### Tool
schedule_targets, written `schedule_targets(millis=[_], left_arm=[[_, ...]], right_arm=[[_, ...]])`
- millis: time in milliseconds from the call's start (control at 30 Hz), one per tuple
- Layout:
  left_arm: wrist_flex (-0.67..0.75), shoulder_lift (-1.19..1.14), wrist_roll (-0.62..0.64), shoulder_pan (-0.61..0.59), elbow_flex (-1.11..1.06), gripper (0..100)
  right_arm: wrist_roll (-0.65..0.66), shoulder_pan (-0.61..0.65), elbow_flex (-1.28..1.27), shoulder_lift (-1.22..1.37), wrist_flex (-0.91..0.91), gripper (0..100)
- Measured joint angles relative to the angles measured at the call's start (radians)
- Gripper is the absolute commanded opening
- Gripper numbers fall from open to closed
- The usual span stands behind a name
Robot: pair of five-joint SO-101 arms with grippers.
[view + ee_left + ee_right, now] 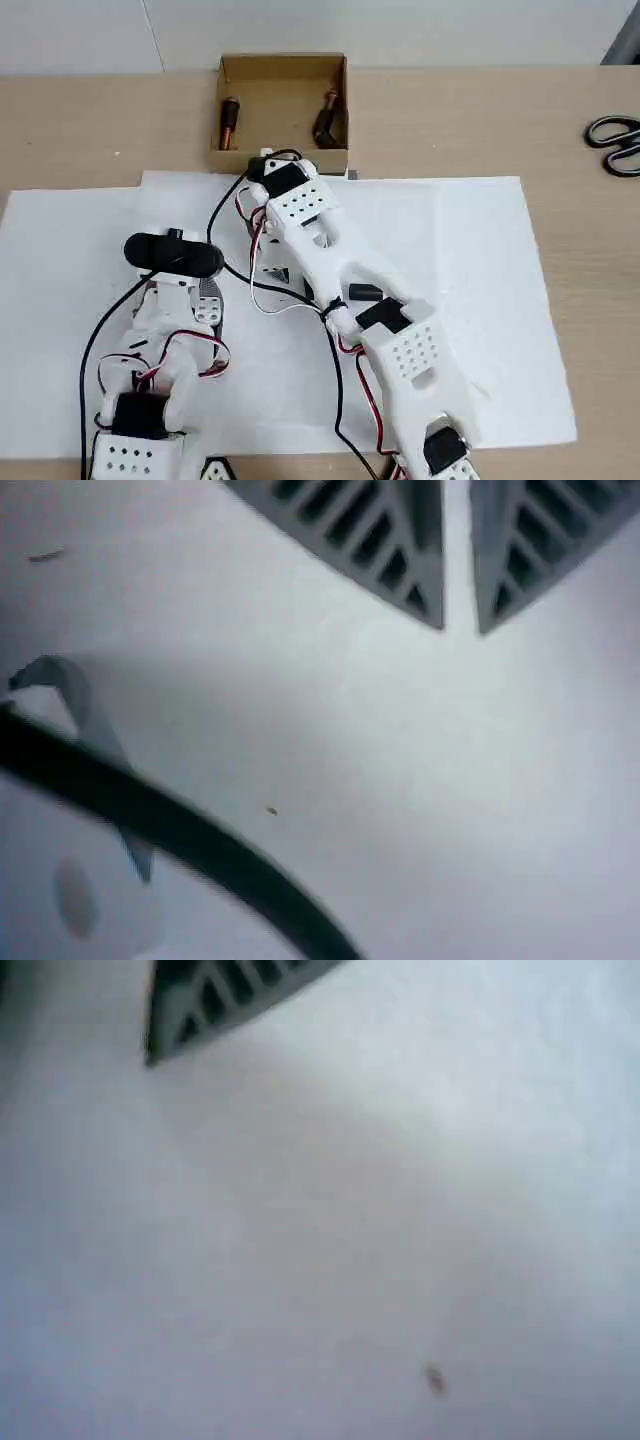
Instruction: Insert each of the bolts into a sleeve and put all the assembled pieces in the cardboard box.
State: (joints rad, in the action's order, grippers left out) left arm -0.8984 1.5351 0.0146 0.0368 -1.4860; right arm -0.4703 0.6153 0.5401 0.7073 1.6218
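The cardboard box [283,66] stands at the back of the table. Inside it lie two assembled pieces, one copper-coloured at the left [229,122] and one darker at the right [327,118]. My left gripper [458,620] hangs close over the white paper [400,780], its two grey ribbed fingers drawn together with only a thin slit and nothing between them. In the high view it sits at the near left [208,305]. My right arm [300,205] stretches towards the box. One of its ribbed fingers [225,1005] hovers over bare paper.
A black cable [180,830] runs across the paper beside the left gripper. Scissors [615,143] lie at the far right of the wooden table. The white paper sheet [470,260] covers the middle of the table.
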Motion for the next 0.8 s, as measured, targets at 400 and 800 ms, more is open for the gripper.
schedule_targets(millis=[400, 800], left_arm=[[0.0, 0.0, 0.0, 0.0, 0.0, 1], [0.0, 0.0, 0.0, 0.0, 0.0, 1]], right_arm=[[0.017, -0.008, 0.003, 0.0, 0.032, 15.4], [0.017, -0.005, -0.02, -0.052, 0.051, 15.4]])
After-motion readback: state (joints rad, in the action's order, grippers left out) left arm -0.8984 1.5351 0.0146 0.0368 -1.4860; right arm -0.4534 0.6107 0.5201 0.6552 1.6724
